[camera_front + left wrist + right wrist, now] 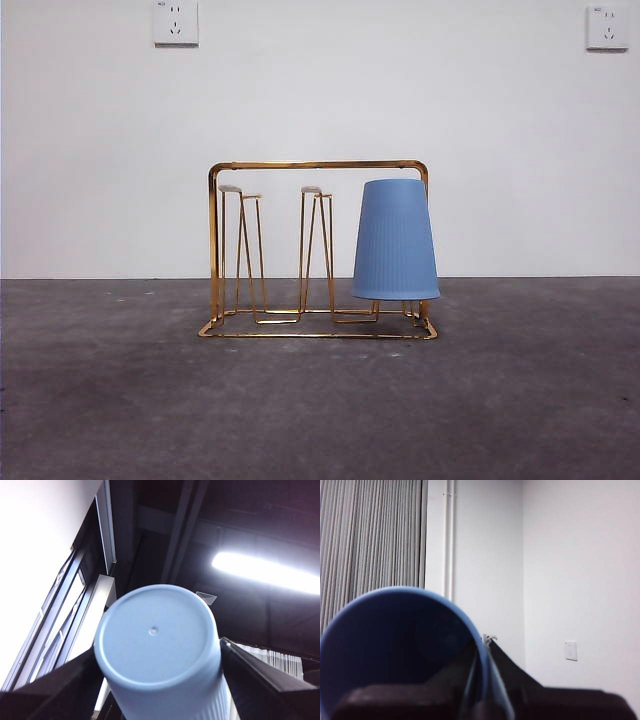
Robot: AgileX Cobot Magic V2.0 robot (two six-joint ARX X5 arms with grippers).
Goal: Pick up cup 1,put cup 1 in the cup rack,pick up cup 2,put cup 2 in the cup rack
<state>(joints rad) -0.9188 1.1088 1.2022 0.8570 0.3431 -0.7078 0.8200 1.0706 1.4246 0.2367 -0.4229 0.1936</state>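
The cup rack [318, 165] stood on the dark grey table [120, 400] in front of a white wall. One blue ribbed cup, the racked cup [395, 240], hung upside down over the rack's right-hand peg, its rim just above the base wire and its closed bottom close under the handle bar. The two other hairpin pegs, the middle peg [316, 250] and the left peg [243, 250], were bare. Neither arm appeared in the front view.

In the left wrist view, a pale cup [155, 635] sat between the jaws of the left gripper [157, 667]. Its closed bottom faced the camera and its ribbed wall ran down between the two black jaws, one pressed to each side, so the gripper was clamped on the cup's body. Behind it were a dark ceiling and a lit ceiling lamp [265, 572].

In the right wrist view, the same cup [395, 645] turned its open mouth toward the camera. The right gripper [482, 677] pinched the cup's wall at the rim, with one jaw inside the mouth and the other outside, closed on the thin edge. Vertical blinds [370, 535] and a wall socket [571, 650] showed behind it. Where the held cup hung relative to the rack could not be told.
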